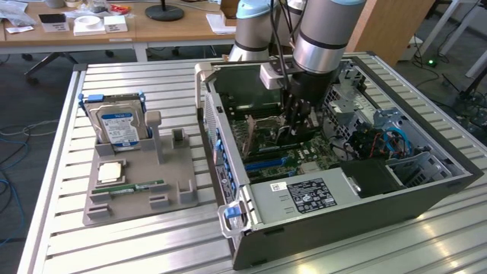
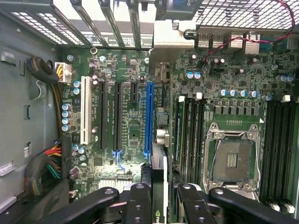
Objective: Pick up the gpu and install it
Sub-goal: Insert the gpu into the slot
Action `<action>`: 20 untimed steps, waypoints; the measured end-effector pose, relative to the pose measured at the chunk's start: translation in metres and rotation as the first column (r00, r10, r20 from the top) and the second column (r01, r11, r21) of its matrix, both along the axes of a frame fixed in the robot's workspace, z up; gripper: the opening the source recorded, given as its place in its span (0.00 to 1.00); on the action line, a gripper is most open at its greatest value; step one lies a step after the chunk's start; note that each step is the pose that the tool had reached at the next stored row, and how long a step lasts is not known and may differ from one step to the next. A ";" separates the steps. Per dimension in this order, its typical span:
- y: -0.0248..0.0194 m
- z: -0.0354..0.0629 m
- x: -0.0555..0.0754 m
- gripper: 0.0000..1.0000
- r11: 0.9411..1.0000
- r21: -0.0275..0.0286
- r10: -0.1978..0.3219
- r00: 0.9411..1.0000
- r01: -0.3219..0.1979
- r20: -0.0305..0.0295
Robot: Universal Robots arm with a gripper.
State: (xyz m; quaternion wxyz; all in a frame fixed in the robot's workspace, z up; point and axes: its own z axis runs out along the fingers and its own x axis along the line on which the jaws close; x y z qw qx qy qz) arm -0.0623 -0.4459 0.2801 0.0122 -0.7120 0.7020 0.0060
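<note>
The gpu (image 2: pixel 159 179) is a thin dark card seen edge-on, and my gripper (image 2: pixel 161 207) is shut on it, one black finger (image 2: pixel 139 205) on each side. Its silvery bracket end (image 2: pixel 170 35) points at the case's rear slot openings. The card hangs over the green motherboard, beside the long blue slot (image 2: pixel 148 116); whether it touches a slot I cannot tell. In the exterior view the gripper (image 1: pixel 299 128) reaches down into the open computer case (image 1: pixel 396 202), with the gpu (image 1: pixel 263 132) held upright over the board.
To the exterior view's left, a grey holder (image 1: pixel 182 191) carries a blue-labelled hard drive (image 1: pixel 118 123), a green RAM stick (image 1: pixel 141 186) and a square chip (image 1: pixel 110 171). Drive cages and cables (image 1: pixel 380 140) crowd the case's right. The CPU socket (image 2: pixel 231 158) lies beside the card.
</note>
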 end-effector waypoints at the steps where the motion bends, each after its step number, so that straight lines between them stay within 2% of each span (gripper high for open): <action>1: 0.0000 -0.0006 0.000 0.26 1.000 0.000 0.000 1.000 0.000 0.000; 10: -0.0001 -0.0036 0.000 0.26 1.000 0.000 0.000 1.000 0.000 0.000; 20: -0.0030 -0.0036 -0.001 0.26 1.000 0.000 0.000 1.000 0.000 0.000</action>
